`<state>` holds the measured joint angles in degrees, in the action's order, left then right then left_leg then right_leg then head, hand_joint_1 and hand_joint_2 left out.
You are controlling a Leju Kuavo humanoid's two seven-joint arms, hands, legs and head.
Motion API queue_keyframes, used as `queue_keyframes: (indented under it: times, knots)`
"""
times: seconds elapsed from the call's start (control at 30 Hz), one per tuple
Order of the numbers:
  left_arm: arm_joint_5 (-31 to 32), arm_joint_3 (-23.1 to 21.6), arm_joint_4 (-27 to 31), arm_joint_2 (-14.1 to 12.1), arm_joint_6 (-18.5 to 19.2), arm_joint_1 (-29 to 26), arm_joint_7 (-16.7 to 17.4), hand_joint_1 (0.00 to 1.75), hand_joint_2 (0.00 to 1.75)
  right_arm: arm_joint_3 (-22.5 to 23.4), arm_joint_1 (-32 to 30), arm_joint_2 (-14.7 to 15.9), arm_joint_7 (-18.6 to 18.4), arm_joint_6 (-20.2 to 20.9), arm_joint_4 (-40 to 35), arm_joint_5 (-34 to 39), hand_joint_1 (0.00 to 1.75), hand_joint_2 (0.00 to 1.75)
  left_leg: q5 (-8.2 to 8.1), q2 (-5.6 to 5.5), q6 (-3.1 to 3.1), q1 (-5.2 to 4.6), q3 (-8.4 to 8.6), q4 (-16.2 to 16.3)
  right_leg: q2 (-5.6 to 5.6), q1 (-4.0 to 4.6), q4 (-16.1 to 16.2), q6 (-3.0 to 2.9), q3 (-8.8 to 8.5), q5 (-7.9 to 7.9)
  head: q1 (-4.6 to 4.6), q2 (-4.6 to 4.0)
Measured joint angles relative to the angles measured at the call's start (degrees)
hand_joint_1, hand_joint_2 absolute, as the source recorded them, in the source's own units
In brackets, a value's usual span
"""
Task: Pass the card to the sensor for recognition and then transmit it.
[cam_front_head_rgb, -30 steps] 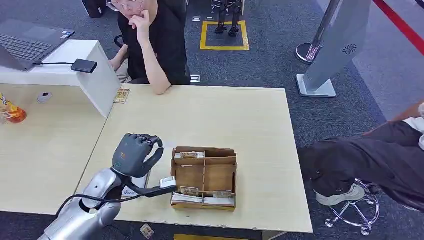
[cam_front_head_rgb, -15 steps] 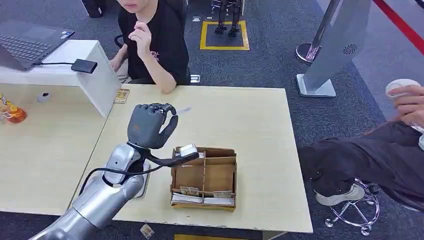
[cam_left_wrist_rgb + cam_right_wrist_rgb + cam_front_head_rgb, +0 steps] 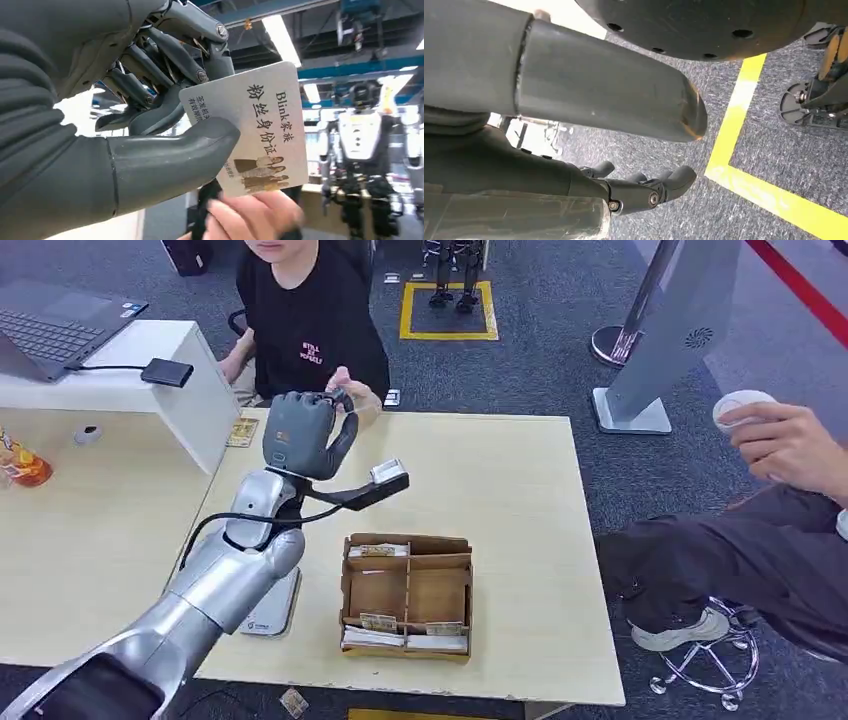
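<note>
The left hand (image 3: pixel 303 433) gripped the card (image 3: pixel 255 127) at the table's (image 3: pixel 500 470) twelve o'clock edge. The wrist view showed a person's fingers (image 3: pixel 250 217) touching its lower short edge, long axis upright. The right hand (image 3: pixel 644 190) hung with fingers spread.

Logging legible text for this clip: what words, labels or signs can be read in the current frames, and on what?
"Blink 家族" and "粉丝身份证": on the card held in the left hand, left wrist view.
Smaller column of characters along the card's edge: too blurred to read.
Pink print on the person's black shirt: too small to read.
Logo on the grey stand: a swirl, no letters.
Cards in the cardboard box: too small to read.
</note>
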<state>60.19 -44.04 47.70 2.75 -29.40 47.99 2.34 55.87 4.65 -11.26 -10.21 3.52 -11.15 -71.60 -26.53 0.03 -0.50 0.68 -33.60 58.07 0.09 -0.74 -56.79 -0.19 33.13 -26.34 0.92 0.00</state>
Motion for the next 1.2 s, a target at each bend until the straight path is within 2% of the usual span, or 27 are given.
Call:
queue_keyframes:
  times: [0.27,0.83,0.87,1.0,1.2]
  knots:
    - [0.48,0.90,-6.23,1.12,-0.44,2.92,0.66,1.75,1.75,-0.66,0.01,0.00,-0.11,0.09,0.05,-0.42,0.00,0.00,0.00,-0.01,0.00,0.00,0.00,0.00,-0.01,0.00,0.00,0.00,0.00,0.00,-0.02,0.00]
    - [1.05,2.03,-12.29,0.49,-0.46,4.27,1.20,1.75,1.75,-1.66,0.03,0.02,-0.13,0.66,0.07,-0.83,0.00,0.00,0.00,-0.01,0.00,0.00,-0.01,0.00,-0.01,0.00,-0.01,0.00,0.00,0.00,0.00,0.00]
    - [1.03,2.03,-12.38,0.49,-0.17,4.17,1.18,0.00,1.75,-1.66,0.03,0.02,-0.13,0.66,0.07,-0.83,0.00,0.00,0.00,-0.01,0.00,0.00,-0.01,0.00,-0.01,0.00,-0.01,0.00,-0.01,0.00,0.02,0.00]
    - [0.85,2.03,-13.40,0.53,2.56,3.78,0.85,0.00,1.75,-1.66,0.05,0.02,-0.15,0.74,0.05,-0.74,0.00,0.00,0.00,-0.01,0.00,-0.01,-0.01,0.00,0.00,0.00,-0.01,0.00,0.00,0.00,0.00,0.00]
    - [0.33,2.03,-14.56,0.58,2.91,3.17,0.44,0.00,1.75,-1.66,0.06,0.02,-0.15,0.76,0.07,-0.37,0.00,0.00,0.00,-0.01,0.00,-0.01,-0.01,0.00,-0.01,0.00,-0.01,0.00,0.00,0.00,0.00,0.00]
